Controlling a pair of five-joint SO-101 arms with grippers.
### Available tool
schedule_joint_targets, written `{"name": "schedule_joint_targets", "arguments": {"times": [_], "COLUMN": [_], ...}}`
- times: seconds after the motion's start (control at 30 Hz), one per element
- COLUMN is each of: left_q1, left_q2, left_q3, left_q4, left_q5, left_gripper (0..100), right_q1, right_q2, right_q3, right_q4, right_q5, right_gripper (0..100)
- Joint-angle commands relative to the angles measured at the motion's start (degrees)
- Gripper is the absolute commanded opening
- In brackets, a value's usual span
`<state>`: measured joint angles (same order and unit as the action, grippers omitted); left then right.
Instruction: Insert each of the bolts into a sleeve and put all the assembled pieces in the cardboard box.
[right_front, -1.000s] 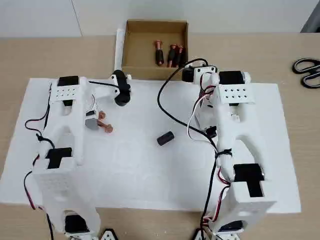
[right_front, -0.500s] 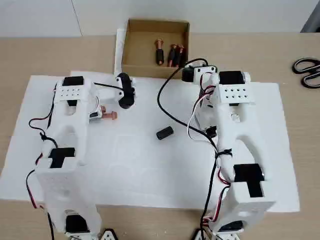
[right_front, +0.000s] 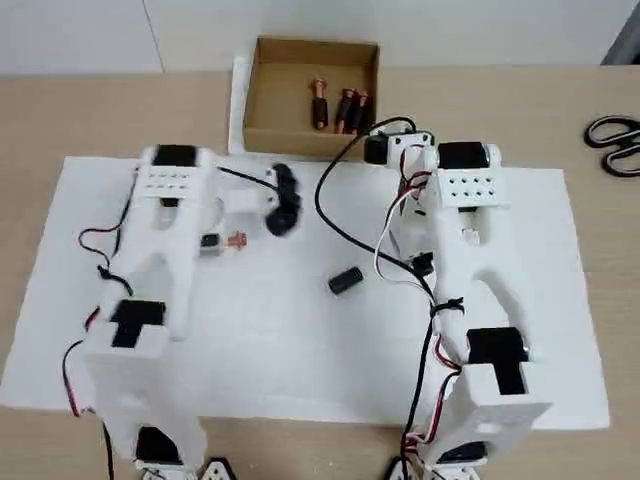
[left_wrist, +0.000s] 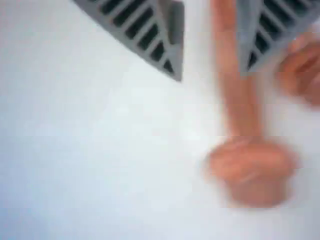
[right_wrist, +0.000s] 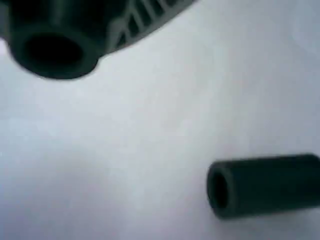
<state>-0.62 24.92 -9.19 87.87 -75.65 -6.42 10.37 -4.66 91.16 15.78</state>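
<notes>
Copper bolt (right_front: 237, 240) now sits further right than a second ago: the left arm has swung across the white sheet (right_front: 300, 360) toward the middle, and the sheet has shifted right with the bolt lying on it. The left gripper (left_wrist: 212, 55) has its jaws open over the shank, with the head free beyond the tips. The bolt's long axis runs left to right across the bench, head toward the right arm. Judgement: the bolt is not yet grasped, and its head faces the right arm, so the shank end is not yet presented to a bore. Cardboard box (right_front: 262, 100) at the far edge holds three assembled pieces (right_front: 340, 105). Loose sleeve (right_front: 346, 280) lies on the sheet between the arms on a shallow diagonal, and has drifted slightly right as the sheet shifted. Right gripper (right_wrist: 85, 35) appears clamped on the held sleeve (right_wrist: 52, 50), whose bore faces its wrist camera.
</notes>
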Motion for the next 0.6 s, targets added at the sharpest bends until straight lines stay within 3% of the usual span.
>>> {"name": "schedule_joint_targets", "arguments": {"times": [0.0,0.3,0.43,0.57], "left_q1": [1.1,1.3,1.0,0.5], "left_q2": [-4.0,-4.3,-4.0,-4.0], "left_q3": [-0.7,-0.7,-0.7,-0.7], "left_q4": [2.7,5.3,4.4,-3.3], "left_q5": [1.6,17.9,18.3,18.3], "left_gripper": [6,6,6,6], "right_q1": [0.4,0.0,0.0,0.0], "right_q2": [-3.0,-3.0,-3.0,-3.0], "right_q3": [-1.0,0.0,0.7,0.8], "right_q4": [-0.1,-0.2,-0.3,-0.3], "right_q5": [-0.1,-0.1,-0.1,-0.1], "right_gripper": [0.3,0.3,0.3,0.4]}}
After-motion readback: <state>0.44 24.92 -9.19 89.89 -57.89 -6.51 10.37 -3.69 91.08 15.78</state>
